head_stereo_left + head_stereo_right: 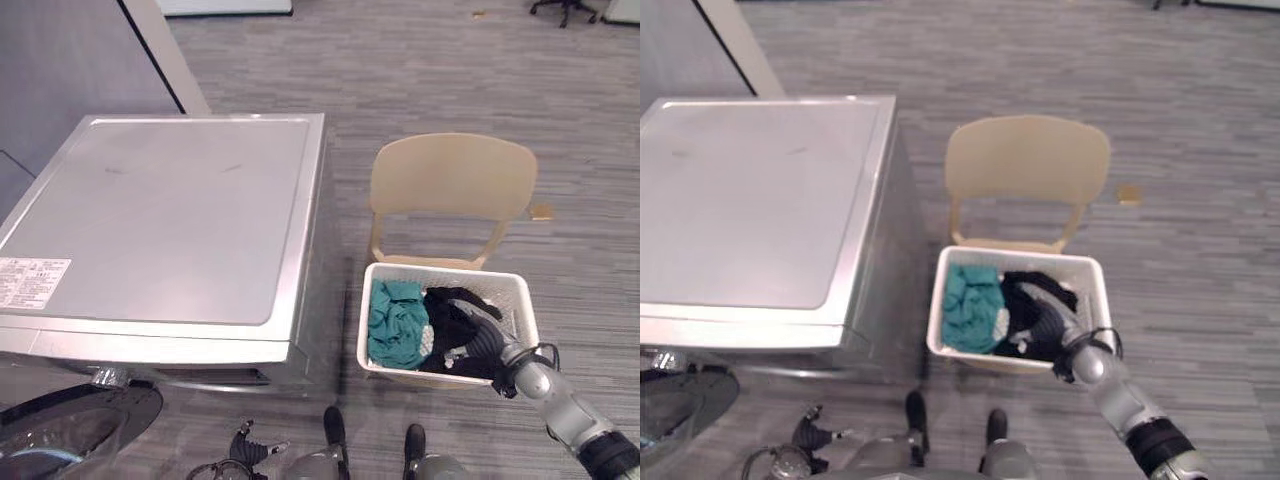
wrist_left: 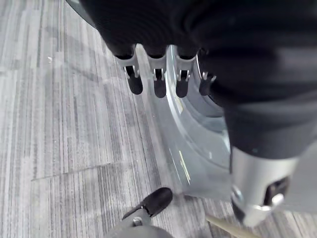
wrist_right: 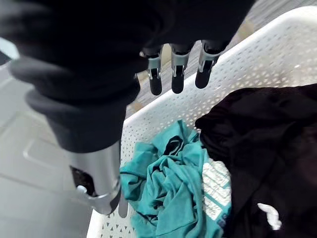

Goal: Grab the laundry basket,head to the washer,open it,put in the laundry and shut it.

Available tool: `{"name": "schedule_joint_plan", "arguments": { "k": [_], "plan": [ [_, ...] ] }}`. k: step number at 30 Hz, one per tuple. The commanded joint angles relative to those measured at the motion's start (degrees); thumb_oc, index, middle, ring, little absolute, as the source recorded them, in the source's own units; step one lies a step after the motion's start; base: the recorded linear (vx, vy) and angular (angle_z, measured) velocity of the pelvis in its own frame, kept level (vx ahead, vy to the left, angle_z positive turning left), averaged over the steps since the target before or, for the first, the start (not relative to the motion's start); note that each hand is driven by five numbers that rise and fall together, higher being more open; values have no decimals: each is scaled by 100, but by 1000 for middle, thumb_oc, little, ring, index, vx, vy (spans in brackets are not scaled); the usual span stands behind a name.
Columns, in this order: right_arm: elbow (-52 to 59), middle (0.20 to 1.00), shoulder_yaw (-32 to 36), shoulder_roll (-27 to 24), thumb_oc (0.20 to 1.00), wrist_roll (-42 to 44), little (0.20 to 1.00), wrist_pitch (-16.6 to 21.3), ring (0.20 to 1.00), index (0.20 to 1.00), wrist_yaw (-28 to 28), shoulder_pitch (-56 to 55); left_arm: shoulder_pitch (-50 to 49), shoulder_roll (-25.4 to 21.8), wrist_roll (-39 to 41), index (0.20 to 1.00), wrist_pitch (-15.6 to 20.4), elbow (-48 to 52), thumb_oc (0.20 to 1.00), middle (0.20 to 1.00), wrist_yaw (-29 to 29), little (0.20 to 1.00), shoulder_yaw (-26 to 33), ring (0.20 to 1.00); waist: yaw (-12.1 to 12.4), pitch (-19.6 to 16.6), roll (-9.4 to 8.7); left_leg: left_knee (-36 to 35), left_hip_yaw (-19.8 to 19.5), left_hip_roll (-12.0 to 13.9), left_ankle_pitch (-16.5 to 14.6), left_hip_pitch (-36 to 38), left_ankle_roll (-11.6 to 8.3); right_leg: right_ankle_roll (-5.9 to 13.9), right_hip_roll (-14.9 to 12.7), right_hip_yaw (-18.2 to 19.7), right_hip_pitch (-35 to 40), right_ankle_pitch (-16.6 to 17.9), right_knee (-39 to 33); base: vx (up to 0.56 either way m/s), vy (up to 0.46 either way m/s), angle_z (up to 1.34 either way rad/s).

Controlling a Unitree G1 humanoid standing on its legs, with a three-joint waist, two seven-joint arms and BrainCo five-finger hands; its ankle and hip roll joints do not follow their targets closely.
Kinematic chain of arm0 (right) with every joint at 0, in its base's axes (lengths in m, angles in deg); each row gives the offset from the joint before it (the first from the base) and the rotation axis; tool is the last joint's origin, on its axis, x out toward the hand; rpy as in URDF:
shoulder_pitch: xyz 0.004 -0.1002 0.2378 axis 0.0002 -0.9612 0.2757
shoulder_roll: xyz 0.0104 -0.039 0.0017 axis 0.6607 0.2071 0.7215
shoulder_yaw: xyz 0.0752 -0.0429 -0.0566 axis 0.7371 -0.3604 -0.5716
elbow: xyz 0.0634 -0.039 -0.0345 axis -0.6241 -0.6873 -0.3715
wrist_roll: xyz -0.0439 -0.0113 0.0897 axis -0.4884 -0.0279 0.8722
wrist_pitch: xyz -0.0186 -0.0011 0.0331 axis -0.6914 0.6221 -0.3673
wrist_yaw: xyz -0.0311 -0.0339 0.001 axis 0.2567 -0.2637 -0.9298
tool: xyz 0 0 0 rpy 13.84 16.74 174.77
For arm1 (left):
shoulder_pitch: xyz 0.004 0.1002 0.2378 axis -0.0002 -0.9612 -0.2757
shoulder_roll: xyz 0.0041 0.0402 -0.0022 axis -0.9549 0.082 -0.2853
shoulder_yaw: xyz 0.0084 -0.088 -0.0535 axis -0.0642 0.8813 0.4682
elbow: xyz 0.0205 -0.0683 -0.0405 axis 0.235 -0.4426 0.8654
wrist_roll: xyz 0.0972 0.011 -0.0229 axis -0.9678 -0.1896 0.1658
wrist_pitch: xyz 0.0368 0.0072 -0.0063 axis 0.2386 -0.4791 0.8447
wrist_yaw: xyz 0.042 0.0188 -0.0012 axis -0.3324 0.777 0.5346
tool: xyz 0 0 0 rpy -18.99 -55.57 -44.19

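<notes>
A white laundry basket [image 1: 448, 325] sits on a tan chair [image 1: 452, 195] just right of the silver washer [image 1: 160, 235], whose round glass door [image 1: 60, 425] hangs open at the front. A teal garment [image 1: 397, 322] lies in the basket's left half, beside black clothing [image 1: 455, 325] on the right. The right hand [image 3: 174, 69] hovers over the basket with straight, relaxed fingers, holding nothing. The left hand [image 2: 156, 74] hangs by the washer door, fingers loosely extended above the grey carpet [image 1: 420, 70].

One washer [image 1: 160, 230], two chairs [image 1: 452, 190], one laundry basket [image 1: 520, 297] and two garments, teal [image 1: 397, 322] and black [image 1: 455, 318], are counted.
</notes>
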Motion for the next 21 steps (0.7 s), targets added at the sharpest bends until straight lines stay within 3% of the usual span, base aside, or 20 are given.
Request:
{"name": "schedule_joint_plan", "arguments": {
  "k": [1,5,10,12,16,17,18,19,21],
  "plan": [
    [-52,1000,-265,157,1000,-224,1000,50,1000,1000,373,966,376,-286,242,1000,159,126,1000,1000,251,1000,-15,1000,214,466,-288,496,-29,66,-651,-162,-298,163,-146,436,-618,-319,488,-113,27,1],
    [-649,1000,-767,294,1000,-579,1000,-34,1000,1000,566,1754,507,-372,376,1000,219,285,1000,1000,346,1000,-107,1000,384,654,-224,477,-104,67,-485,-565,-294,145,-234,350,-1022,-221,567,-97,21,2],
    [-2220,1000,-1395,672,1000,-815,1000,-282,1000,1000,889,2903,751,-479,671,1000,387,489,1000,1000,491,1000,-270,1000,691,982,-76,346,-236,61,-238,-1024,-370,176,-312,216,-1477,-92,553,-113,-2,14],
    [-2485,1000,-1455,735,1000,-774,1000,-296,1000,1000,936,3042,790,-505,726,1000,421,523,1000,1000,509,1000,-308,1000,734,1022,-60,342,-271,53,-204,-1100,-381,173,-318,183,-1536,-69,549,-70,-27,27],
    [-4047,1000,-1628,1053,1000,-617,1000,-543,1000,1000,988,3681,1108,-622,948,1000,459,482,1000,1000,564,1000,-465,1000,966,1199,22,331,-455,28,-60,-1384,-448,170,-336,2,-1689,-13,502,-85,-70,24],
    [-4195,959,-1605,1126,959,-513,959,-565,959,959,972,3731,1178,-625,961,1000,452,460,1000,1000,558,1000,-498,1000,994,1207,27,317,-488,26,-37,-1398,-462,176,-338,-40,-1677,3,475,-31,-76,27],
    [-4296,548,-1574,1184,548,-421,548,-581,548,548,944,3707,1208,-628,964,1000,442,456,1000,1000,547,1000,-526,1000,1017,1207,31,296,-514,29,-17,-1400,-471,178,-331,-63,-1666,1,459,-11,-45,29],
    [-4297,200,-1574,1185,200,-421,200,-580,200,200,944,3707,1209,-628,964,1000,442,456,1000,1000,547,1000,-526,1000,1016,1207,31,296,-515,29,-16,-1400,-472,178,-331,-65,-1664,2,458,-2,-45,28],
    [-4069,200,-1370,1231,200,-6,200,-554,200,200,888,3528,1189,-604,973,1000,421,485,1000,1000,515,1000,-544,1000,1032,1171,12,233,-563,26,5,-1347,-488,187,-324,-109,-1592,9,402,12,-39,23]
  ]
}}
